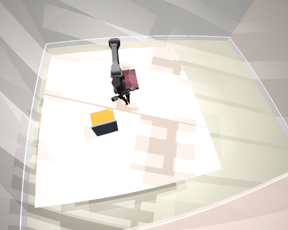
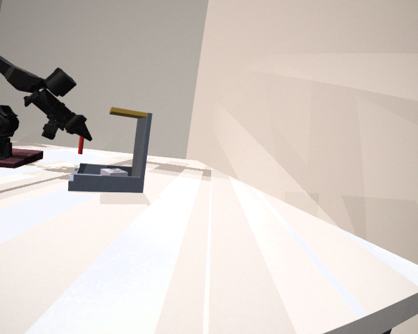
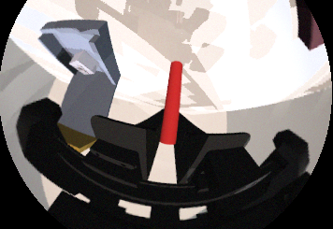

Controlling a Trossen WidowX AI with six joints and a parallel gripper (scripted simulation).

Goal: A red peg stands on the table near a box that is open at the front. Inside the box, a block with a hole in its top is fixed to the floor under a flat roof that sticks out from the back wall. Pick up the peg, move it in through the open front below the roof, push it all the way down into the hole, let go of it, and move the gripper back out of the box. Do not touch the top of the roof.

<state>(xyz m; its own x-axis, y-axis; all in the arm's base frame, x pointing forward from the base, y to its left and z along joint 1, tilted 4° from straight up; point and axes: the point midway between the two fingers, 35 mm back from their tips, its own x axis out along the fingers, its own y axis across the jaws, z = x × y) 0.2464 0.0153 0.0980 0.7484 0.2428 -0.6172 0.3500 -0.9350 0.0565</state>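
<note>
My gripper (image 1: pixel 128 103) (image 2: pixel 90 138) (image 3: pixel 169 112) is shut on the red peg (image 1: pixel 126 99) (image 2: pixel 80 146) (image 3: pixel 173 97). The peg hangs nearly upright in the exterior view, its lower end a little above the table. The fingers hide its upper part there. The blue-grey box (image 1: pixel 105 129) (image 2: pixel 104 183) (image 3: pixel 109 52) stands beside the gripper, with its open front towards the arm's side. The pale block (image 2: pixel 113 171) (image 3: pixel 82 62) sits low inside it; its hole is hard to make out. The yellow roof (image 1: pixel 101 116) (image 2: pixel 129 113) (image 3: pixel 77 142) juts from the back wall above the block.
The dark red base plate (image 1: pixel 130 78) (image 2: pixel 26 156) (image 3: pixel 318 32) of the arm lies behind the gripper. The box has low side walls and a tall back wall (image 2: pixel 142 144) (image 3: pixel 89 102). The white table (image 1: pixel 74 168) (image 2: pixel 153 237) carries patches of light and shadow.
</note>
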